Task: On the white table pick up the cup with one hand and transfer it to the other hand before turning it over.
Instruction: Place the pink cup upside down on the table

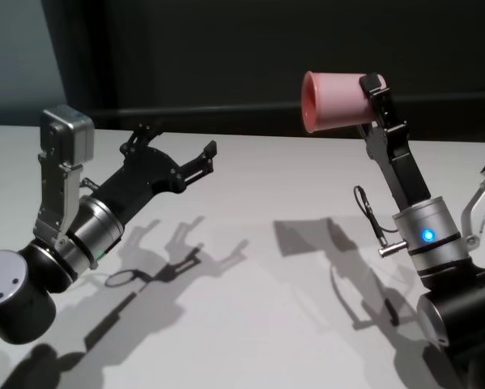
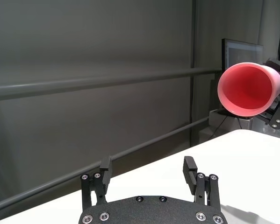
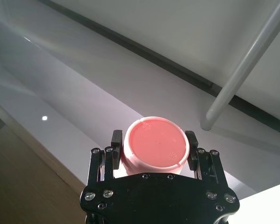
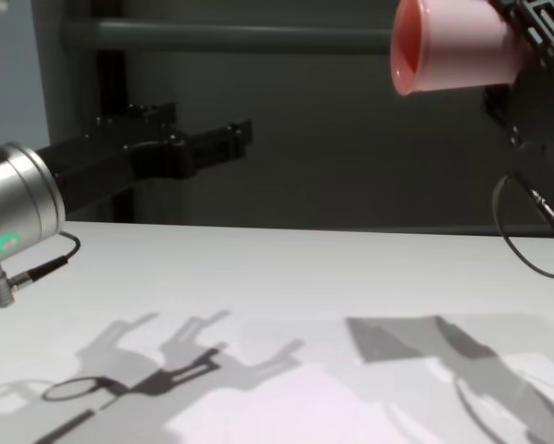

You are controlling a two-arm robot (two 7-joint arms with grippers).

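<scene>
My right gripper (image 1: 372, 96) is raised high over the right side of the white table (image 1: 266, 178) and is shut on the base end of the pink cup (image 1: 333, 100). The cup lies on its side in the air, with its open rim facing left. In the right wrist view the cup's flat base (image 3: 156, 142) sits between the two fingers. My left gripper (image 1: 180, 139) hovers above the table's left side, open and empty. It points toward the cup with a clear gap in between. The left wrist view looks into the cup's mouth (image 2: 245, 88) beyond the open fingers (image 2: 190, 165).
A dark wall with horizontal rails (image 4: 240, 37) runs behind the table's far edge. A monitor (image 2: 242, 49) stands behind the cup in the left wrist view. A thin cable (image 1: 370, 215) loops off the right wrist. Arm shadows fall on the tabletop (image 4: 286, 361).
</scene>
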